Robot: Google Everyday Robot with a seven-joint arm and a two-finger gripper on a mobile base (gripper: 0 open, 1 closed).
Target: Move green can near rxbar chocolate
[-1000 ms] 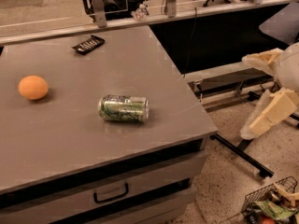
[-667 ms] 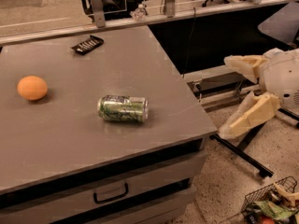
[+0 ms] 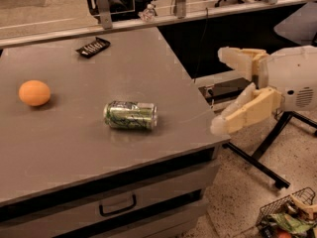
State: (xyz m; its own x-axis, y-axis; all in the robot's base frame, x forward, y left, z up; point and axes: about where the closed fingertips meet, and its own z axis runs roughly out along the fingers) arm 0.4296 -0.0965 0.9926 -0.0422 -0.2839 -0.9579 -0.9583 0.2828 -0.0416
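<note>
Lying on its side near the middle of the grey table (image 3: 173,73): green can (image 3: 131,115). The rxbar chocolate (image 3: 93,47) lies flat near the far edge, well apart from the can. An orange (image 3: 34,93) sits to the left. The gripper (image 3: 218,91) hovers off the table's right edge, fingers spread wide, holding nothing.

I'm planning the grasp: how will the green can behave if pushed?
The green can lies on its side, so it will likely roll. Its thin metal probably dents easily. The gripper, jaws open, hangs beside the table.
</note>
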